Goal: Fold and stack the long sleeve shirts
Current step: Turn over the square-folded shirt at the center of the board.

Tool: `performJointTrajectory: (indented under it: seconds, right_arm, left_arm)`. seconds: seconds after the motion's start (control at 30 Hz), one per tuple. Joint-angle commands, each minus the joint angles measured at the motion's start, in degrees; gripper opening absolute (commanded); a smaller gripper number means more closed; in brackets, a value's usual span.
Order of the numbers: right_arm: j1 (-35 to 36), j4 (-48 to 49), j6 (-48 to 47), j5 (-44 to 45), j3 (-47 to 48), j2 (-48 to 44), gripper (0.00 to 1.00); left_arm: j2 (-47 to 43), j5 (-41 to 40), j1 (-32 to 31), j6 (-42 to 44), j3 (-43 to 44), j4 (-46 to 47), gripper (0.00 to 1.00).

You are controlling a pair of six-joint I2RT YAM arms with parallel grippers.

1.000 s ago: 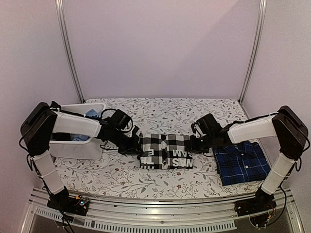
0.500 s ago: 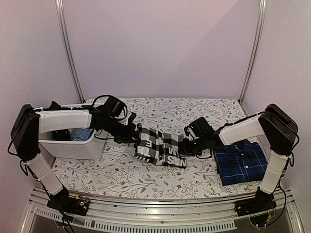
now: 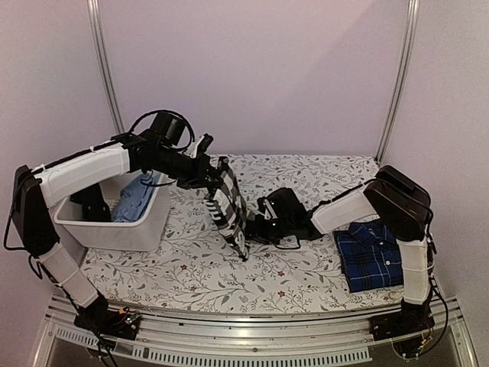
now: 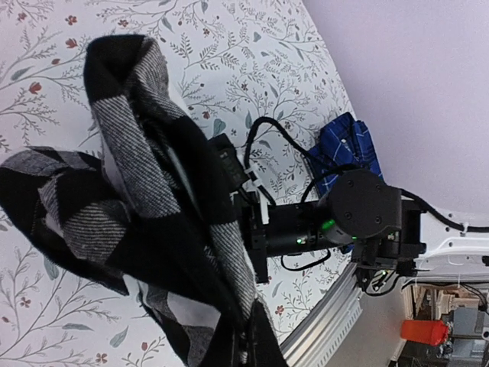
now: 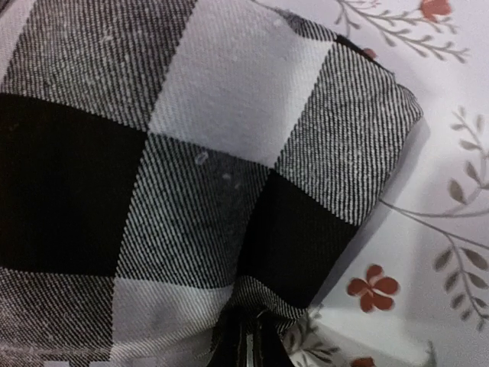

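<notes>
The black-and-white buffalo check shirt (image 3: 229, 208) hangs folded between both grippers above the middle of the table. My left gripper (image 3: 211, 177) is shut on its upper edge and holds it high. My right gripper (image 3: 252, 229) is shut on its lower edge, near the table. The cloth fills the right wrist view (image 5: 191, 168) and drapes across the left wrist view (image 4: 145, 222). The navy blue plaid shirt (image 3: 377, 255) lies folded on the table at the right, apart from both grippers.
A white bin (image 3: 130, 225) with blue cloth (image 3: 137, 195) inside stands at the left. The floral tablecloth (image 3: 191, 271) covers the table. Metal posts rise at the back corners, and a metal rail (image 3: 252, 321) runs along the near edge.
The left gripper has lifted the check shirt off the table. The left gripper rose and the right gripper moved left, so the shirt now hangs nearly upright.
</notes>
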Motion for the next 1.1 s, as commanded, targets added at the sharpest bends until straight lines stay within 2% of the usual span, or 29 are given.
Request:
performJointTrajectory:
  seconds: [0.0, 0.23, 0.47, 0.83, 1.07]
  right_arm:
    - [1.00, 7.13, 5.38, -3.70, 5.68, 6.14, 0.04]
    - [1.52, 14.71, 9.60, -8.17, 13.24, 14.80, 0.04]
    - [1.93, 22.17, 11.82, -11.11, 15.26, 17.56, 0.08]
    - [-0.68, 21.44, 7.95, -8.66, 6.97, 10.73, 0.16]
    - [-2.28, 15.80, 2.78, -5.19, 2.61, 4.12, 0.22]
  left_arm:
    - [1.29, 2.75, 1.00, 2.28, 3.87, 0.35, 0.00]
    - [3.93, 6.43, 1.00, 1.08, 5.12, 5.04, 0.00]
    - [6.44, 9.22, 0.99, 0.74, 6.18, 7.69, 0.00]
    - [8.02, 9.63, 1.03, 2.40, 6.68, 6.01, 0.00]
    - [8.94, 10.30, 1.09, 3.00, 6.18, 5.99, 0.00]
